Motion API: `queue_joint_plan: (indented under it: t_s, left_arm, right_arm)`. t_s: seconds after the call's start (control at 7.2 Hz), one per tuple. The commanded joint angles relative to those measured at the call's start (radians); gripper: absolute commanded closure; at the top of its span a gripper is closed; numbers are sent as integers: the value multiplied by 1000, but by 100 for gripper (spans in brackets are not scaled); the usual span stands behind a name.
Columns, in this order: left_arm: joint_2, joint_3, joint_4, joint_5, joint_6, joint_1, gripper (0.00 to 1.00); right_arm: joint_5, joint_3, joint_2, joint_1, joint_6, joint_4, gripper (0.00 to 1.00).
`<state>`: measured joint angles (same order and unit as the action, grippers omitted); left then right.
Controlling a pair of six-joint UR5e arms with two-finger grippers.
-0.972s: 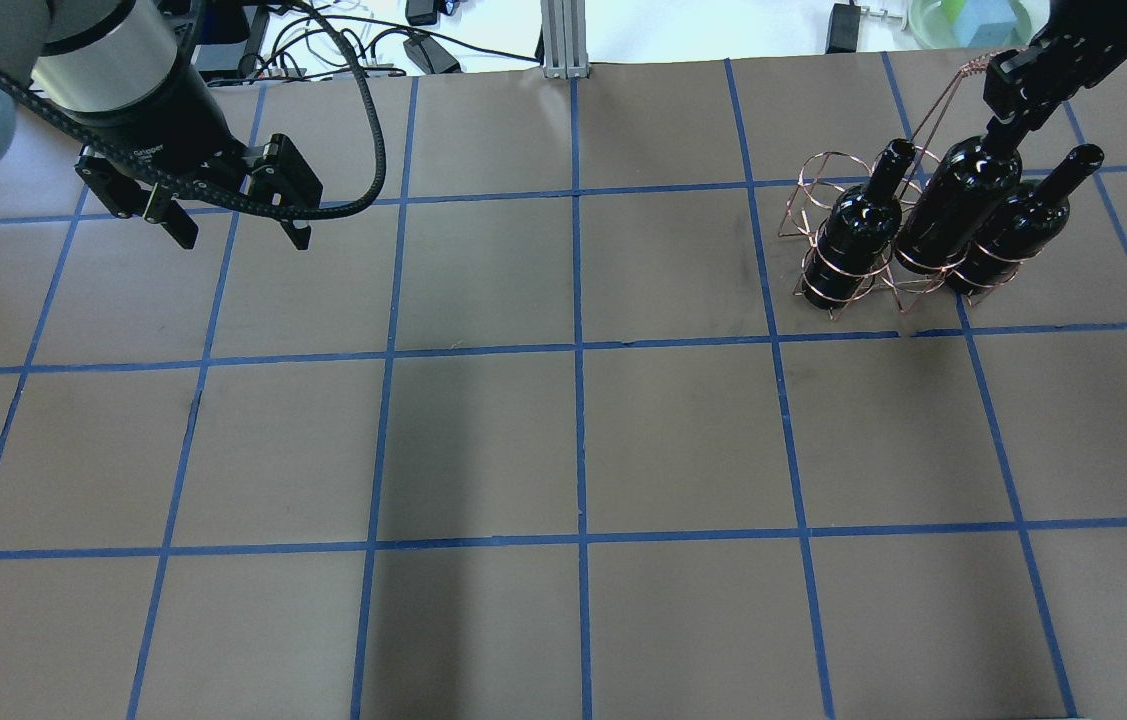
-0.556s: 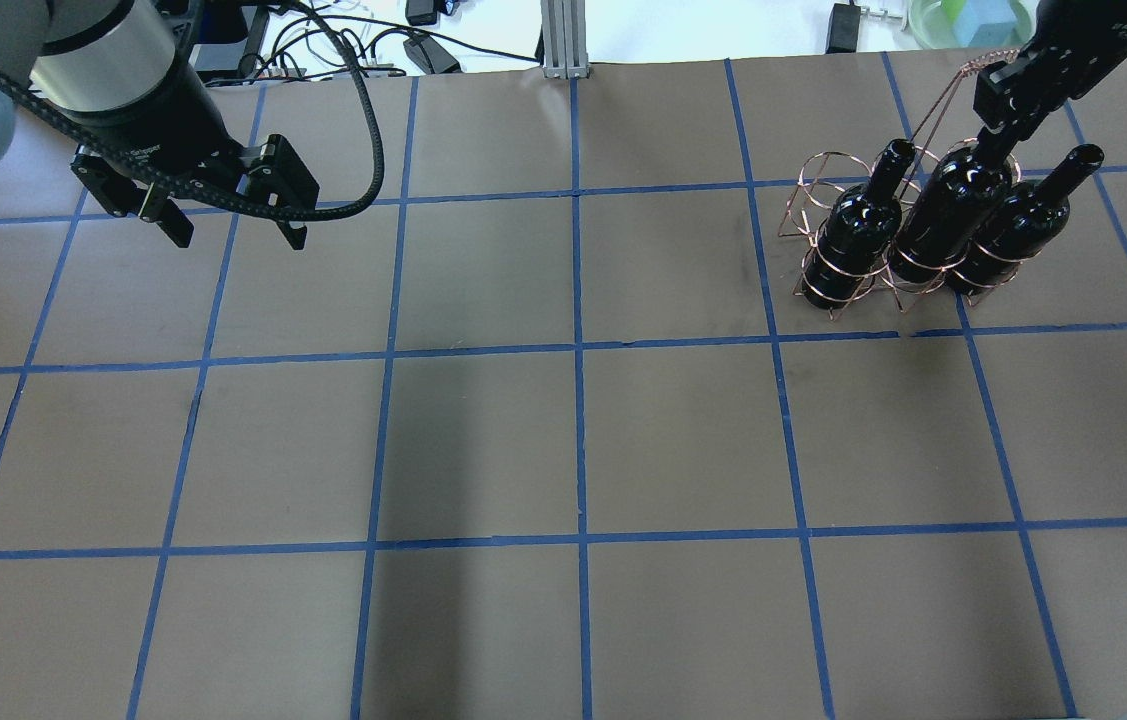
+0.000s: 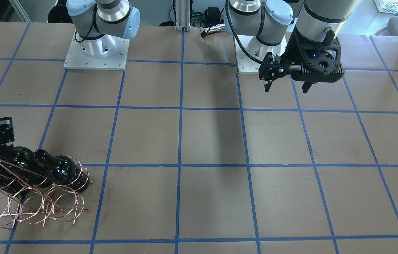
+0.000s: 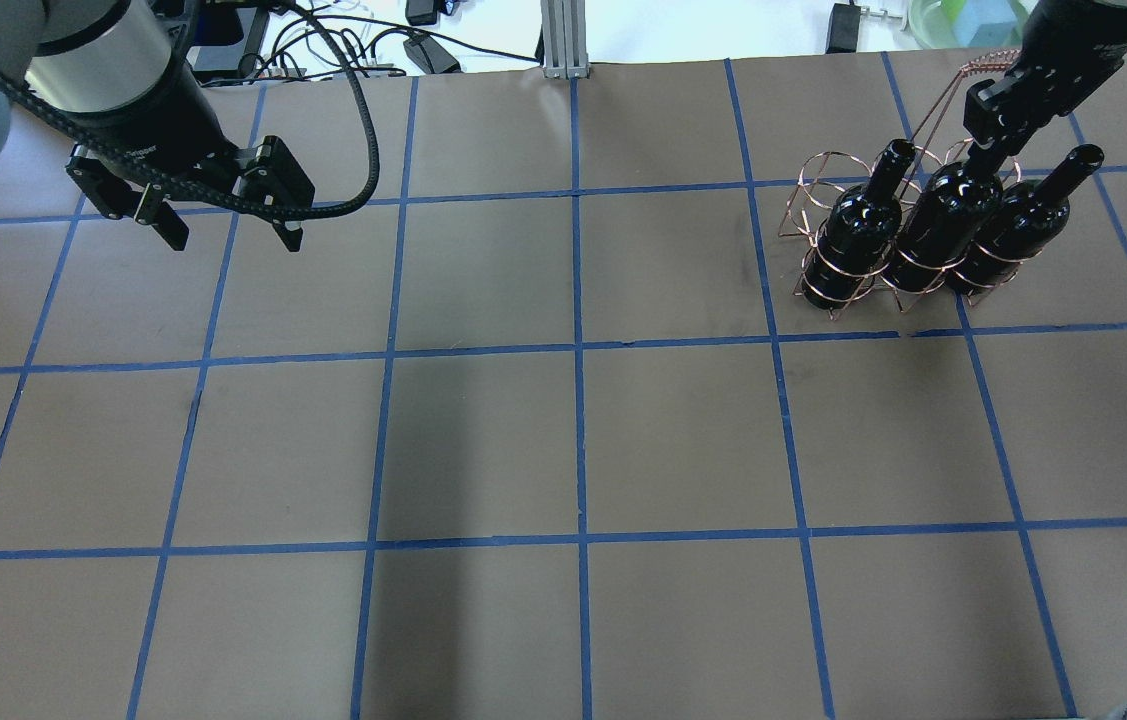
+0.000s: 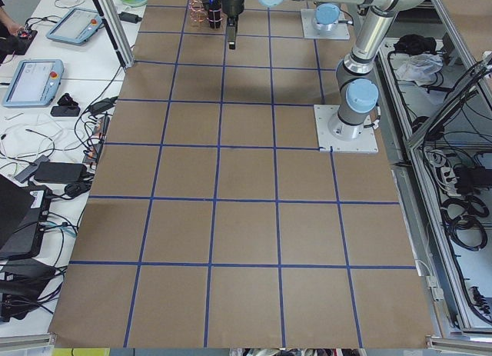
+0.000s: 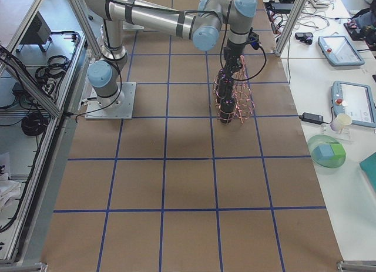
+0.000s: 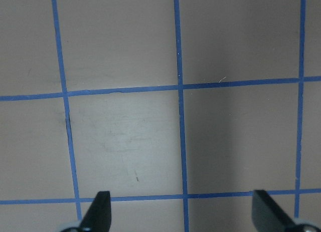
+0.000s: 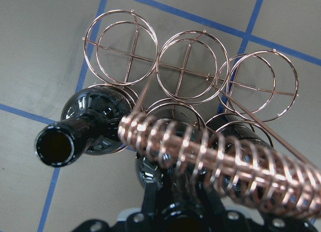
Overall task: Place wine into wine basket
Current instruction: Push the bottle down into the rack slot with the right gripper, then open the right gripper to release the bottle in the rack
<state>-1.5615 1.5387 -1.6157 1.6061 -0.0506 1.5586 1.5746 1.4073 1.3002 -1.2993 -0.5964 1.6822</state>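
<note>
Front-facing view: table [image 3: 213, 141] covered in matte brown paper with a blue tape grid, and 2 white arm bases at its far edge. The left gripper [image 3: 286, 89] hangs over bare paper, fingers spread, nothing in it. The wine basket [image 3: 25, 208] sits at the lower left, made of thin copper wire rings. It holds 3 glossy near-black bottles.

Overhead view: the right gripper [image 4: 985, 150] is clamped on the neck of the wine [image 4: 943, 225]. This is the middle bottle, still being lowered into the middle ring of the basket's robot-side row. The second bottle [image 4: 848, 235] and third bottle [image 4: 1018, 225] stand in the rings on either side, necks long and narrow, mouths lipped. The middle one is still a little higher than the other 2.

Exterior left view: a white bench runs along the table with cables and 2 teach pendants [image 5: 31, 79]. The basket is tiny at the far end, so no detail there.

Exterior right view: the near arm reaches down onto the basket. A green bowl [image 6: 326, 151] sits on the side bench.

Left wrist view: 2 black fingertips [image 7: 98, 214] set wide apart, with only paper and tape lines below.

Right wrist view: 6 round compartments in 2 rows of 3. The far 3 are empty and the near 3 are filled. The twisted wire handle [image 8: 215, 162] crosses in front.
</note>
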Motion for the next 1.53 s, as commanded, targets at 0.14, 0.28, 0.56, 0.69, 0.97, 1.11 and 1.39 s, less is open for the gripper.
queue_joint_plan:
  t_s: [0.14, 0.28, 0.56, 0.69, 0.97, 1.11, 1.39]
  left_arm:
    - [0, 0, -15, -3, 12, 6, 0]
    - [0, 0, -16, -5, 17, 6, 0]
    - [4, 0, -19, -3, 17, 8, 0]
    - [9, 1, -27, -6, 17, 9, 0]
    - [15, 1, -73, -14, 79, 11, 0]
    - [15, 1, -75, -12, 101, 17, 0]
    - [18, 1, -76, -11, 101, 26, 0]
  right_arm:
    - [-5, 2, -13, 0, 12, -2, 100]
    - [-4, 19, -13, 0, 10, 2, 100]
    - [-1, 53, -12, 0, 10, 36, 81]
    - [-5, 56, -12, 0, 10, 36, 65]
    - [10, 55, 1, -2, 12, 24, 0]
    - [37, 55, 28, -2, 10, 11, 0]
    - [64, 55, 123, -2, 64, -53, 0]
